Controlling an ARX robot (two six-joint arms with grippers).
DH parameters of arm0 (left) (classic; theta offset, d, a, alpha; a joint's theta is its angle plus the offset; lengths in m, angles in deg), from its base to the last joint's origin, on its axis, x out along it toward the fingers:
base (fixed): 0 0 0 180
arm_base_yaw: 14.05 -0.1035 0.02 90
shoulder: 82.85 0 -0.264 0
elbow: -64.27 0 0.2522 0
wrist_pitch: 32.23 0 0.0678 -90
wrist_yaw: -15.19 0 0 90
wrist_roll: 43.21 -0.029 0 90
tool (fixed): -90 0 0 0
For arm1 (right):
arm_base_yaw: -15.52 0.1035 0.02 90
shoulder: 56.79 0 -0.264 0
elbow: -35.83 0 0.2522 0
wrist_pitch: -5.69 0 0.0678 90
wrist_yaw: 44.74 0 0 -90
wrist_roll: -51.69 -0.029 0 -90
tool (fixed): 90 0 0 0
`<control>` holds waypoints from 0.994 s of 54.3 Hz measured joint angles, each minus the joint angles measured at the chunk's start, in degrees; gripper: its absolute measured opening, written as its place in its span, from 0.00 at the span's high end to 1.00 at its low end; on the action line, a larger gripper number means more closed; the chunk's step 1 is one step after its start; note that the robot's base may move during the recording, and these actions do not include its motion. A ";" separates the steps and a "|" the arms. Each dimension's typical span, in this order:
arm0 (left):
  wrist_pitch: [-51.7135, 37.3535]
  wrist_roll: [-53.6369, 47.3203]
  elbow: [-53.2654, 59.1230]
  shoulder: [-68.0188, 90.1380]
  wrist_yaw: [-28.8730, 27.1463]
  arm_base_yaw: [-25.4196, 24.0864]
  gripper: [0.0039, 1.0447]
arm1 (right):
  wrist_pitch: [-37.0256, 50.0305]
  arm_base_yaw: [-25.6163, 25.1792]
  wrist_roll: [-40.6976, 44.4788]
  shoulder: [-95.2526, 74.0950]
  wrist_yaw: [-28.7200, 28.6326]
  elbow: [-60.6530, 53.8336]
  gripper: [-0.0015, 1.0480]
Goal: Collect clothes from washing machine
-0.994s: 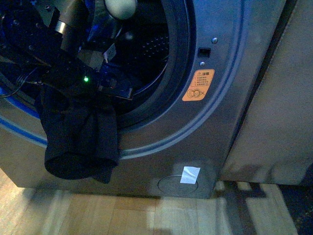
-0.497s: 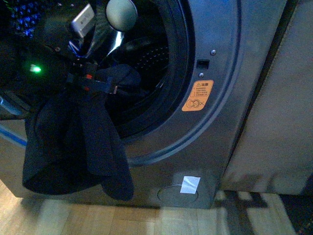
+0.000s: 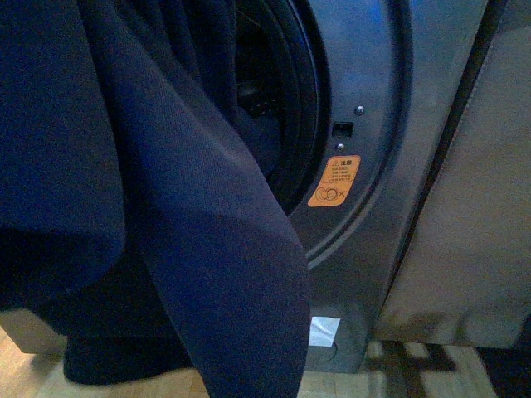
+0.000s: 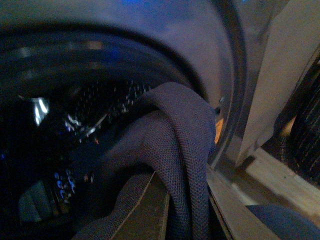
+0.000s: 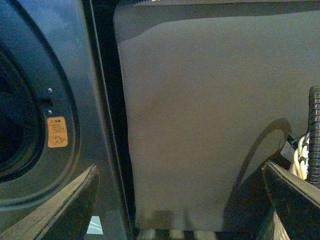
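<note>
The dark navy clothes (image 3: 141, 207) hang close before the front camera, covering the left half of that view and hiding my left arm. In the left wrist view my left gripper (image 4: 172, 220) is shut on the clothes (image 4: 175, 145), which rise as a thick fold between the fingers, outside the drum's mouth. The grey washing machine (image 3: 373, 108) shows its round opening, orange sticker (image 3: 334, 181) and white label (image 3: 323, 330). My right gripper (image 5: 180, 210) is open and empty, facing a beige panel (image 5: 210, 115) beside the machine (image 5: 55, 75).
A beige cabinet side (image 3: 473, 207) stands right of the machine. Light wooden floor (image 3: 415, 377) runs along the bottom. A ribbed grey hose (image 5: 314, 135) shows in the right wrist view. A dark woven object (image 4: 307, 130) stands past the panel in the left wrist view.
The clothes have been lifted out of the drum mouth and toward the front camera, now filling its left side. The left arm and its green light are hidden behind the cloth.
</note>
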 joint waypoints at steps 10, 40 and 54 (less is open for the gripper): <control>3.06 0.22 -8.87 -3.28 0.42 3.48 0.89 | 0.00 0.00 0.00 0.00 0.00 0.00 0.07; 19.17 1.97 -54.95 16.68 -8.11 25.11 0.89 | 0.00 0.00 0.00 0.00 0.00 0.00 0.07; 23.08 4.35 -70.03 24.24 -9.20 28.48 0.89 | 0.00 0.00 0.00 0.00 0.07 0.00 0.07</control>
